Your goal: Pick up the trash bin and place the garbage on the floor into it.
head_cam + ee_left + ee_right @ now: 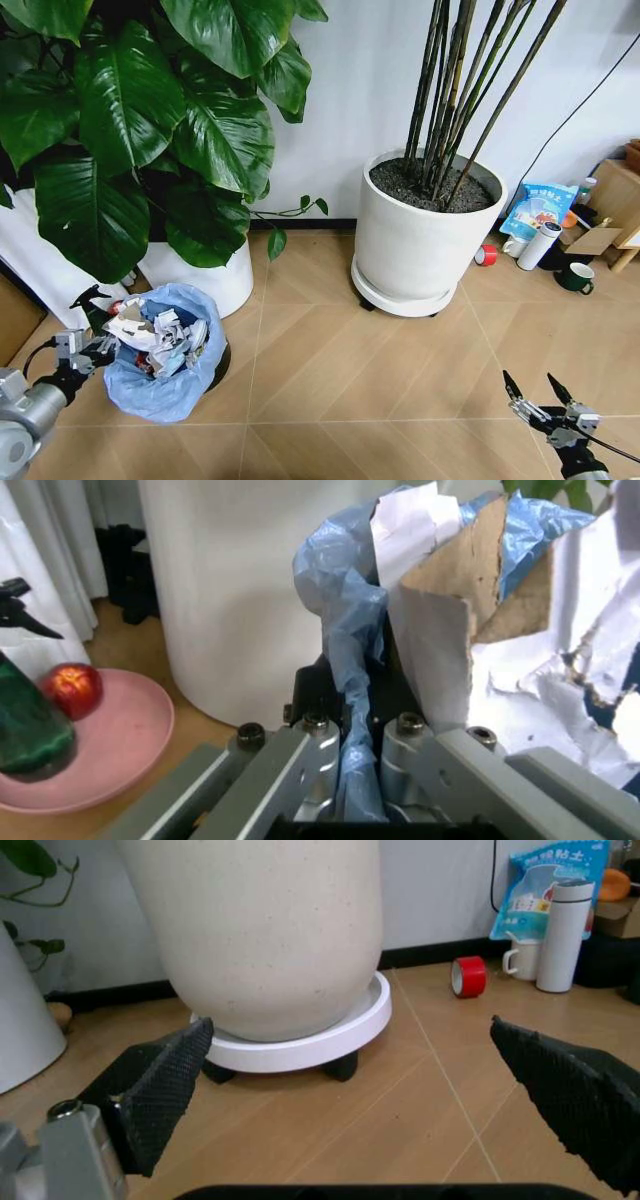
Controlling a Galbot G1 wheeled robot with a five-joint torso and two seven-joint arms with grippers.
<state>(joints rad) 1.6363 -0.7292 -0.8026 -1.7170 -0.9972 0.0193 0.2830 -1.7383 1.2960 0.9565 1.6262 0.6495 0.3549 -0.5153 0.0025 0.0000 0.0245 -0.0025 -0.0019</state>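
Head view has our left gripper (pixel 88 352) clamped on the trash bin (pixel 165 350) rim, near left. Garbage (pixel 160 332) looks all binned. Right gripper (pixel 540 398) hangs open, with nothing to set down.

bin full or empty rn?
Full. The trash bin is heaped above its blue liner with crumpled white paper and cardboard. The left gripper is shut on its rim; the right gripper hangs open, apart.

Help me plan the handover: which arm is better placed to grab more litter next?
Right, probably. The right gripper hangs open over bare floor, while the left gripper is clamped on the trash bin rim.
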